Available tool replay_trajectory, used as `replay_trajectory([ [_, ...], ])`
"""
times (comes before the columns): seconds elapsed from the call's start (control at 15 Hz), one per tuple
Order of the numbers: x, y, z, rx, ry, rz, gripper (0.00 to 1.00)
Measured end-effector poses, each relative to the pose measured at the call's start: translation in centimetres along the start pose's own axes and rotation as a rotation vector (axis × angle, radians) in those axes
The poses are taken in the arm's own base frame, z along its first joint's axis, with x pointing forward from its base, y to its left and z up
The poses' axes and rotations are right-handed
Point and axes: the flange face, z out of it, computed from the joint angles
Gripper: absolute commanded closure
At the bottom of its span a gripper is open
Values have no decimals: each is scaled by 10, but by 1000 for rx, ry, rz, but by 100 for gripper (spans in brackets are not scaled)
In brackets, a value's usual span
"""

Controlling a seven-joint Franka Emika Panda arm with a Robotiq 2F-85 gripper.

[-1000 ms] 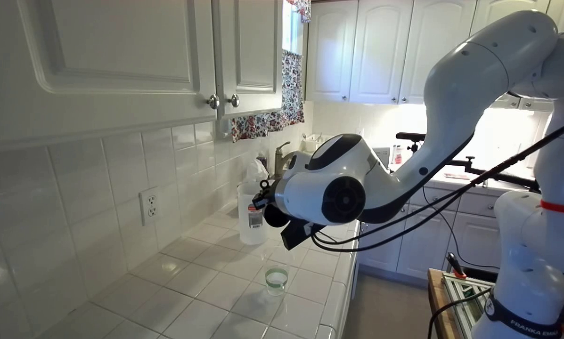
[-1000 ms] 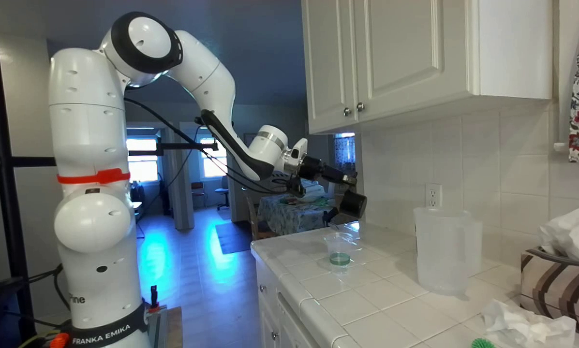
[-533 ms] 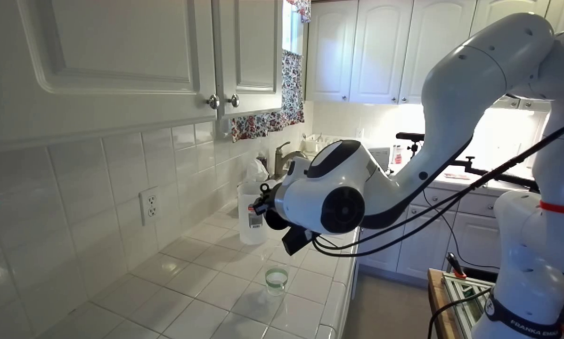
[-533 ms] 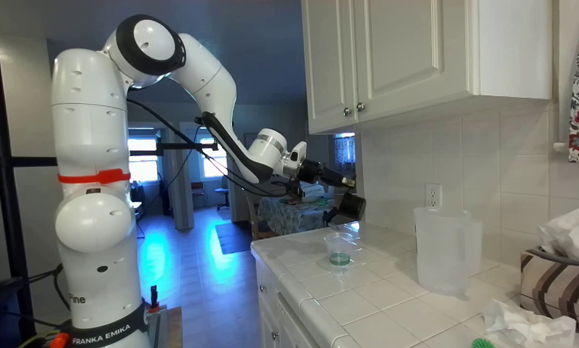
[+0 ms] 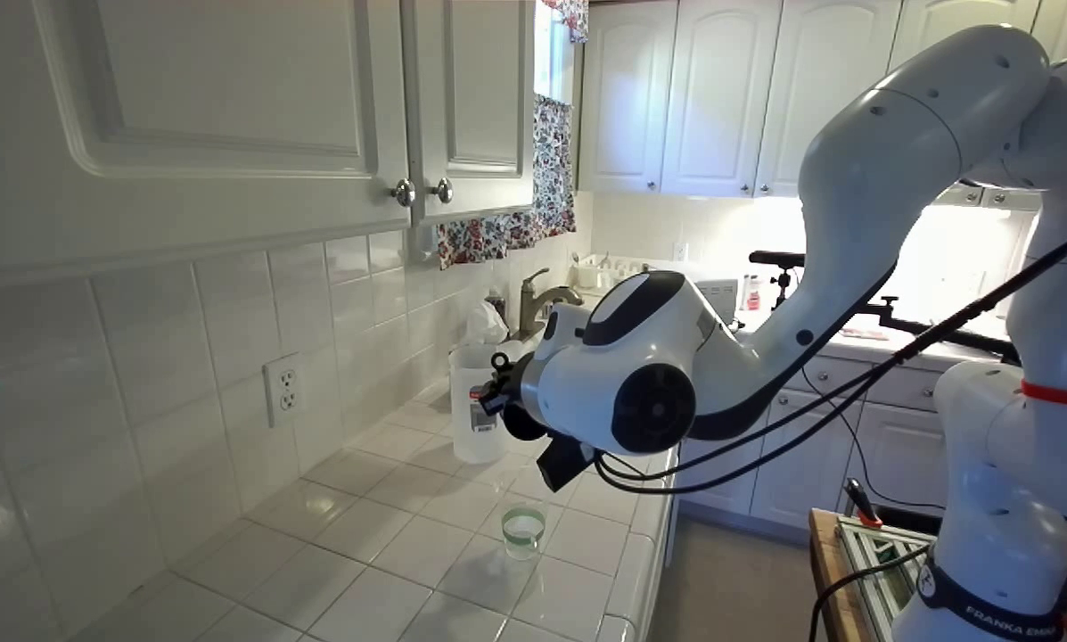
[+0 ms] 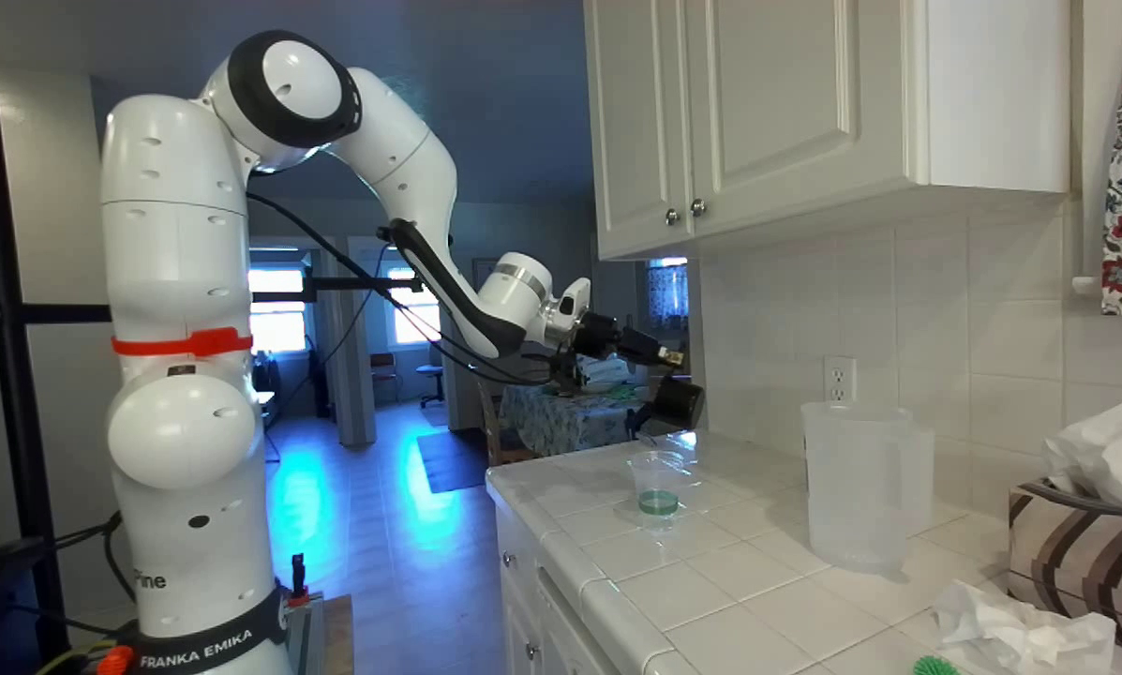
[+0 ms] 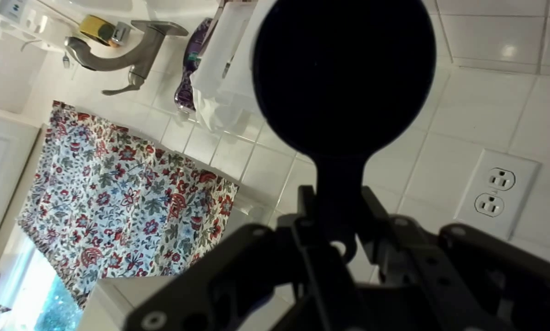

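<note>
My gripper (image 7: 341, 202) is shut on the handle of a black round scoop (image 7: 343, 73), with one finger on each side. The handle's end, which has a hole, sticks out past the fingers. The scoop's bowl hangs below the fingertips in both exterior views (image 5: 522, 421) (image 6: 678, 403). The inside of the bowl is too dark to make out. The gripper (image 5: 496, 394) is held above the tiled counter, apart from it. A clear plastic cup (image 6: 657, 486) with a green band stands upright on the counter, lower than the scoop; it also shows in an exterior view (image 5: 522, 535).
A translucent white pitcher (image 6: 856, 492) stands on the counter by the tiled wall. A striped tissue box (image 6: 1085, 562), crumpled tissue (image 6: 1024, 630) and a green spiky thing (image 6: 935, 666) lie nearby. Wall cabinets (image 5: 230, 116) overhang. A faucet (image 7: 141, 53) stands farther along.
The wrist and gripper have sunk slightly, with the scoop still held. In an exterior view the scoop has shifted slightly toward the robot. The cup and pitcher have not moved.
</note>
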Motion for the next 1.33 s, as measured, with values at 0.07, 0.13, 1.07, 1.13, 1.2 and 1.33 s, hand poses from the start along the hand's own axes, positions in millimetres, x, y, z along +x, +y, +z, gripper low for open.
replay_trajectory([
  [0.07,0,0,0,-5,8,-5,94],
  [0.13,0,0,-1,-11,20,-12,94],
  [1.07,-6,-5,-1,-44,63,-61,94],
  [1.13,-7,-5,-1,-47,65,-62,94],
  [1.2,-7,-5,-1,-49,67,-63,94],
  [1.33,-7,-6,-2,-49,69,-65,94],
])
